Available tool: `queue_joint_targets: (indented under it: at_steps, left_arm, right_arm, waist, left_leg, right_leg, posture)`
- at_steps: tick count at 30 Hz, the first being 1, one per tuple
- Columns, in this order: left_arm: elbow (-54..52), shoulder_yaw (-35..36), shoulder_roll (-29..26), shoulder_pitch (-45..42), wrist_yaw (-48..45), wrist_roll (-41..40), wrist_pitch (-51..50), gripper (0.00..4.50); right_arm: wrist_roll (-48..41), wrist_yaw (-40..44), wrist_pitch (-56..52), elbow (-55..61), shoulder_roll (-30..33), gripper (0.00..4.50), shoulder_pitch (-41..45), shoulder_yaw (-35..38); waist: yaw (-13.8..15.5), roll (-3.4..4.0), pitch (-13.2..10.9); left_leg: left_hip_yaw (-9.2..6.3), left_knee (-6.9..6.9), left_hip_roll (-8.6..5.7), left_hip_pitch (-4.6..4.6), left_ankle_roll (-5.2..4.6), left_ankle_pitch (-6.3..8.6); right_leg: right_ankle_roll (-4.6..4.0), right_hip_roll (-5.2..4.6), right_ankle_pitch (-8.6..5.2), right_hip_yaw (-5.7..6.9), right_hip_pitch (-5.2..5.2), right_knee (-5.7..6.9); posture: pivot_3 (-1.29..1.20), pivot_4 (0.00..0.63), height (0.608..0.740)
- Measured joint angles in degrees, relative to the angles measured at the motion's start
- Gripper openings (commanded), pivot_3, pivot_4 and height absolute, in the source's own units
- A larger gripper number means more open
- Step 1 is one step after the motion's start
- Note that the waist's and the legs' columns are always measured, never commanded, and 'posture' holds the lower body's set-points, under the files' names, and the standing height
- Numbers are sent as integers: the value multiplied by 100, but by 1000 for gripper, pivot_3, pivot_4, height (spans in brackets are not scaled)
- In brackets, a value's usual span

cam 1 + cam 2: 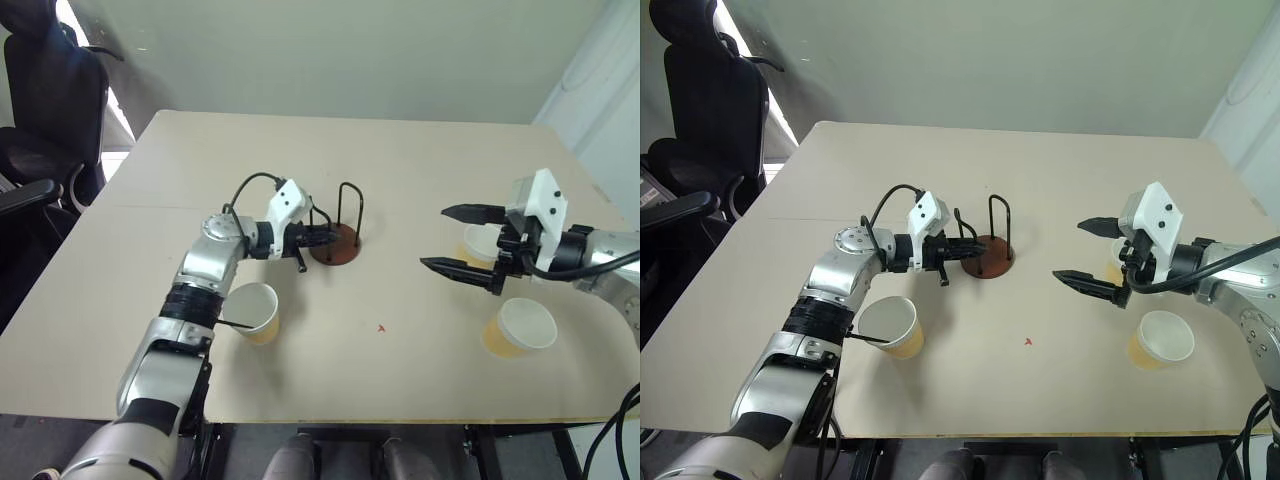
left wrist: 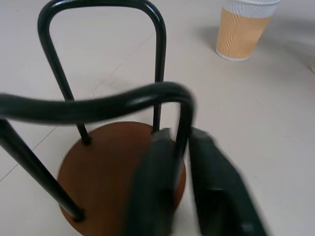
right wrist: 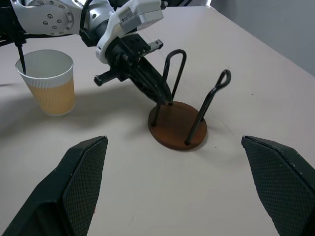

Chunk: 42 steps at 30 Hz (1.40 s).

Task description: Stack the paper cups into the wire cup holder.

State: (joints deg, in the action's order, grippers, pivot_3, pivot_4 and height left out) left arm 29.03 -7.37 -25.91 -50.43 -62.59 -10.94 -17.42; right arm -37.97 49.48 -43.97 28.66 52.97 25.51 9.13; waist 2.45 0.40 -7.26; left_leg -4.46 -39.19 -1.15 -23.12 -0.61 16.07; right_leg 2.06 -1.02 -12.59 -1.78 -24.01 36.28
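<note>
A light table (image 1: pixel 400 160) carries a wire holder (image 1: pixel 338 232) near its middle. The holder is made of a round brown base and two black wire loops which stand upright on it.

The left pincer (image 1: pixel 322 237) is seen at the near loop of the holder. In the left wrist view its two black fingers (image 2: pixel 155 187) are closed on one leg of this loop, just above the base, so the wire is gripped between them. No cup is held by it.

The right pincer (image 1: pixel 455 240) is held above the table on the right side, well apart from the holder. Its jaws are spread wide and nothing is between them. In the right wrist view the holder and the left pincer are seen between its two fingers (image 3: pixel 81 182), farther away.

Three cups are standing upright on the table with the mouth up. The first cup (image 1: pixel 252 311) is placed on the left side, beside the left forearm and nearer to the robot than the holder. The second cup (image 1: pixel 478 243) is partly hidden behind the right pincer. The third cup (image 1: pixel 522 327) is placed just below the right pincer, near the front edge of the table. No cup is inside the holder.

A black chair (image 1: pixel 45 90) is seen beyond the left edge of the table.
</note>
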Motion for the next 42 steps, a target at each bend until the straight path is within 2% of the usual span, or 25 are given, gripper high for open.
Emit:
queue_joint_targets:
  at_steps: [8,16,27,35,42]
  left_arm:
    - [-300,-62,-468,4,-379,99,-59,81]
    - [-1073,-138,-548,-21,-724,80,-199,81]
    - [-2489,-473,-332,-28,-1125,-557,-1071,81]
    - [-2780,-765,-449,227,-1382,-712,-1287,81]
    - [-3035,-1059,-412,462,-1430,-744,-1375,81]
  right_arm:
    - [-32,-1,-63,7,7,4500,-8,1]
    - [-265,90,-277,102,339,4500,-227,221]
    - [-858,362,-805,353,1083,4500,-981,1413]
    - [-892,551,-900,329,1404,4500,-1461,2132]
    - [-870,571,-884,333,1440,4500,-1613,2360]
  waist:
    - [-5,0,0]
    - [45,0,0]
    - [50,0,0]
    - [52,0,0]
    - [48,0,0]
  left_leg:
    - [1,-1,0,-1,0,0]
    - [0,-3,-1,-9,-3,-1]
    - [7,1,0,-7,-2,0]
    - [10,-5,0,-2,-3,0]
    - [11,-6,1,2,-6,0]
  right_leg:
    - [0,0,0,-1,-1,1]
    - [3,-1,0,0,-1,-8]
    - [3,-2,0,-3,1,-5]
    - [3,-3,0,-5,1,9]
    - [5,-4,-1,-5,3,15]
  posture:
    - [0,150,740]
    - [0,150,740]
    - [0,150,740]
    - [0,150,740]
    - [0,150,740]
